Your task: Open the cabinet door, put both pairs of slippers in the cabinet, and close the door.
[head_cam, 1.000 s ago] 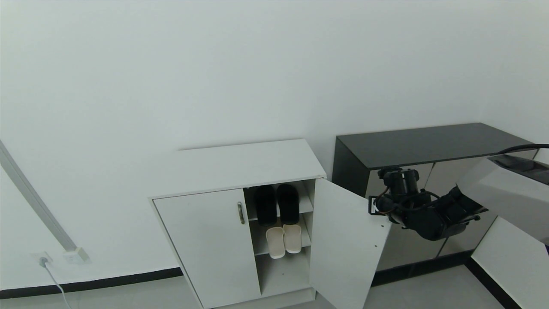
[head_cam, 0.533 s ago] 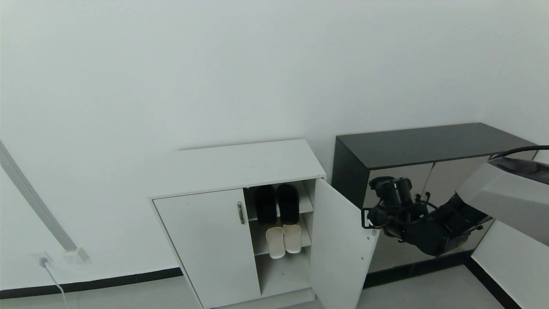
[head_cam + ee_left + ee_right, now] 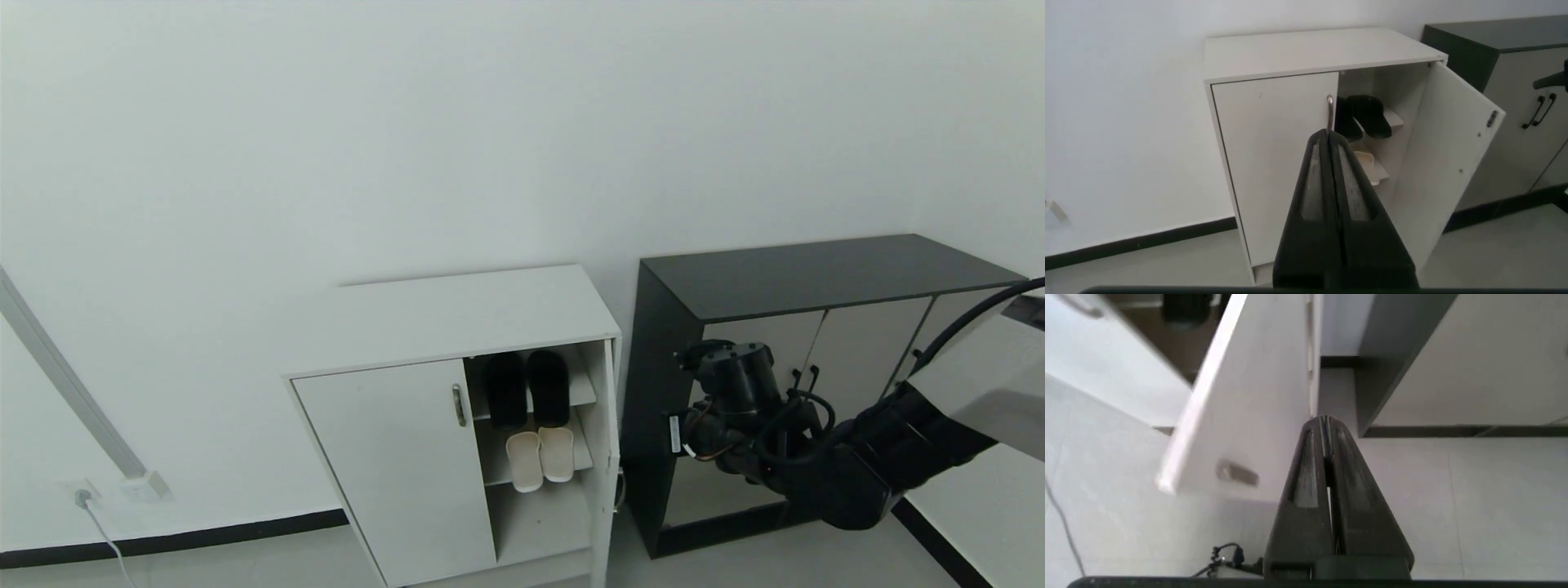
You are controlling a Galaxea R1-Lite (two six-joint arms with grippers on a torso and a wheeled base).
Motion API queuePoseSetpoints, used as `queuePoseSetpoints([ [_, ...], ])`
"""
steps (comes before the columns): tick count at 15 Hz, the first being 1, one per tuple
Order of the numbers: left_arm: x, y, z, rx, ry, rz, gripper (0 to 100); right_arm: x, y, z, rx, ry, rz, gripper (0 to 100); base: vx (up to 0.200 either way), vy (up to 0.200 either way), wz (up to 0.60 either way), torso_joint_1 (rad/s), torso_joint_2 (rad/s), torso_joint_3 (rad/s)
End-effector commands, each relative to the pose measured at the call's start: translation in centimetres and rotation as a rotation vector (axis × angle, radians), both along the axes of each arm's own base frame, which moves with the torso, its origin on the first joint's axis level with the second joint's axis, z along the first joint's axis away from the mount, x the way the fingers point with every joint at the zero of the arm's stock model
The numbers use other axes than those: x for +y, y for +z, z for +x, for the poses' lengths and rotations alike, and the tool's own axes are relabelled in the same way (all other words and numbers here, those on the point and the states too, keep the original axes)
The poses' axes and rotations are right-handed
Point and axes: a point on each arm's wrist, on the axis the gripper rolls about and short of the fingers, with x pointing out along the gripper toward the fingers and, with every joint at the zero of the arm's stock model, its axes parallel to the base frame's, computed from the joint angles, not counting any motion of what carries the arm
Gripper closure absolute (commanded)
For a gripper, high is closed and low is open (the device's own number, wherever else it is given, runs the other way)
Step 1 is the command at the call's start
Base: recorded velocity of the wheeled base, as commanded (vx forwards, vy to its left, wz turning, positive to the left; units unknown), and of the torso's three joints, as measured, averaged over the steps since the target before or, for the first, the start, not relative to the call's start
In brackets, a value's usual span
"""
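The black slippers (image 3: pixel 528 388) and cream slippers (image 3: pixel 540 457) both sit on shelves inside the white wooden cabinet (image 3: pixel 465 314), its right door (image 3: pixel 1454 155) sticking out roughly square. The right end effector (image 3: pixel 1325 429), pinched closed on nothing, is just beside the door's outer face, so that arm's nearest for the push.

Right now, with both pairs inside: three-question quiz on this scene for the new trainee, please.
1. True or false: the black slippers lie higher in the cabinet than the cream slippers.
2. The right door is: A) shut, B) open, C) missing.
3. Fill in: the right hand has its fingers ___ (open/shut).
Key: 1 true; 2 B; 3 shut.
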Motion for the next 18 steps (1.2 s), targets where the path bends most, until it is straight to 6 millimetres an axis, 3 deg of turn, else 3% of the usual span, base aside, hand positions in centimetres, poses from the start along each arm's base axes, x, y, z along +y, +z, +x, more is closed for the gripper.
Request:
queuePoseSetpoints([
  [1,0.0,0.0,0.0,0.001,-0.001,0.0,100,0.2,0.7,-1.2,-0.007,0.022,0.007,100,0.0,0.0,0.0,0.0,0.0,0.0],
  [6,0.0,0.0,0.0,0.001,-0.001,0.0,100,1.1,0.4,-3.2,-0.05,0.078,0.035,100,0.0,0.0,0.0,0.0,0.0,0.0],
  [13,0.0,0.0,0.0,0.001,0.001,0.0,100,1.9,0.2,-3.6,-0.041,0.126,0.058,100,0.0,0.0,0.51,0.003,0.0,0.001],
  [18,0.0,0.0,0.0,0.001,0.001,0.001,100,1.8,-0.4,-3.8,-0.034,0.135,0.057,100,0.0,0.0,0.0,0.0,0.0,0.0],
])
